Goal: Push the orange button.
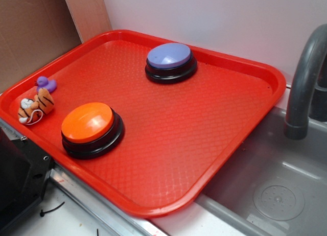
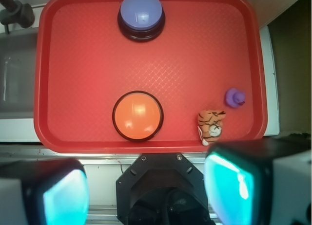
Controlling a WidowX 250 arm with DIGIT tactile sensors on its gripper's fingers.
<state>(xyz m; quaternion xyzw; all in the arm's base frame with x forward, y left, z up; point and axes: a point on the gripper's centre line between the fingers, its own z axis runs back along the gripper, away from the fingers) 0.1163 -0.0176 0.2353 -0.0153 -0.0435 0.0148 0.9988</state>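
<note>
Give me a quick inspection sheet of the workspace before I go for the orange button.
Surface: red tray, textured, beside a grey sink.
Job's things: orange button, upright near the tray's front edge, nothing touching it.
Clutter: purple button near the tray's back edge; tiger toy and small purple duck, close together in a tray corner.
End effector: open, high above the tray, fingers apart and empty.
Cables: short black strand beside the tray's front edge.
Surroundings: grey faucet, white wall, cardboard panel.
</note>
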